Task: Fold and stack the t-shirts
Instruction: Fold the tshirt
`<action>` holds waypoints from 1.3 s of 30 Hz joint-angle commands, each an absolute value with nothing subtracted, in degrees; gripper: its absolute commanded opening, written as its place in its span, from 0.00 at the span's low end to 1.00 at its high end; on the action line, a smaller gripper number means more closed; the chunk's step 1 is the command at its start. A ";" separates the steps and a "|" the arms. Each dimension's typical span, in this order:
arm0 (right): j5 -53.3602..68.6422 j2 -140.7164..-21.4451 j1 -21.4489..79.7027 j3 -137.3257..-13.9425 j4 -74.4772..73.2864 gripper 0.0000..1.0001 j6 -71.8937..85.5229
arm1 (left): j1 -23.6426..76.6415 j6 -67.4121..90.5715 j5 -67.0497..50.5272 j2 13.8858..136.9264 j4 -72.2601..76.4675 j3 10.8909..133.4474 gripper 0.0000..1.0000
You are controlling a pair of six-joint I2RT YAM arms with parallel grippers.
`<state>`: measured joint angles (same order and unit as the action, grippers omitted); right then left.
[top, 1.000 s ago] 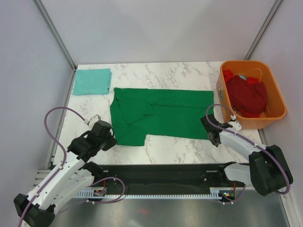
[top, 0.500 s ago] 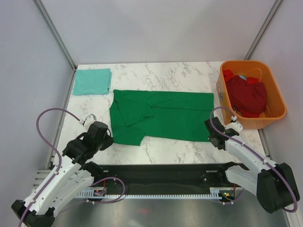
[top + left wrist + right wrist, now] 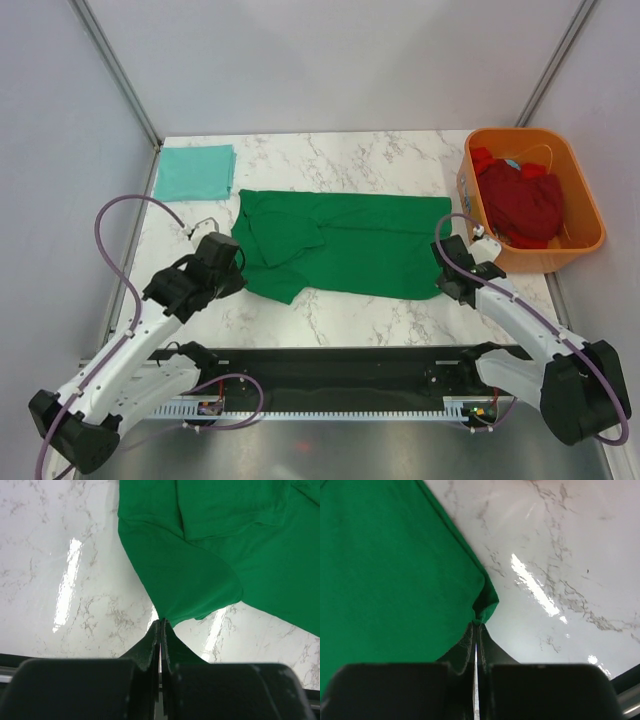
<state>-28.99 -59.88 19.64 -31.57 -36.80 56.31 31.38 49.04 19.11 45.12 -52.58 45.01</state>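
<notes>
Green shirt (image 3: 340,245): spread flat across the middle of the bench (image 3: 350,160), long side running left to right, with one sleeve turned in over the body near the left end.
Left fingers (image 3: 160,625): pressed together on the shirt's near left corner; the cloth draws up to a peak at the tips.
Right fingers (image 3: 477,625): pressed together on the near right corner, with a small bunch of hem caught between the tips.
Teal shirt (image 3: 195,172): already folded, at the far left corner of the bench, near the green one.
Red shirts (image 3: 520,205): heaped in the tub (image 3: 590,225) at the right edge.
Handling: thin, limp cotton, light to lift. It probably sags between the two grips and keeps no shape of its own. The bench looks glossy, so the cloth likely slides on it easily.
Where to hold: the hem corners, taking every layer, as both arms do here.
Likely step: carrying the near edge over toward the far edge for a lengthwise fold.
Risk: a shallow pinch may slip off, and uneven travel would skew the fold.
</notes>
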 commanded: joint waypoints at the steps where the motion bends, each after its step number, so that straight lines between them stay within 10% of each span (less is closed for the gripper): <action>1: -28.03 -62.13 19.51 -36.63 -33.93 0.00 48.00 | 31.55 42.46 21.97 48.50 -48.26 49.82 0.02; 39: -34.10 -86.13 10.73 -54.14 -27.07 0.00 32.52 | 12.57 22.59 -2.99 95.97 -39.90 84.72 0.02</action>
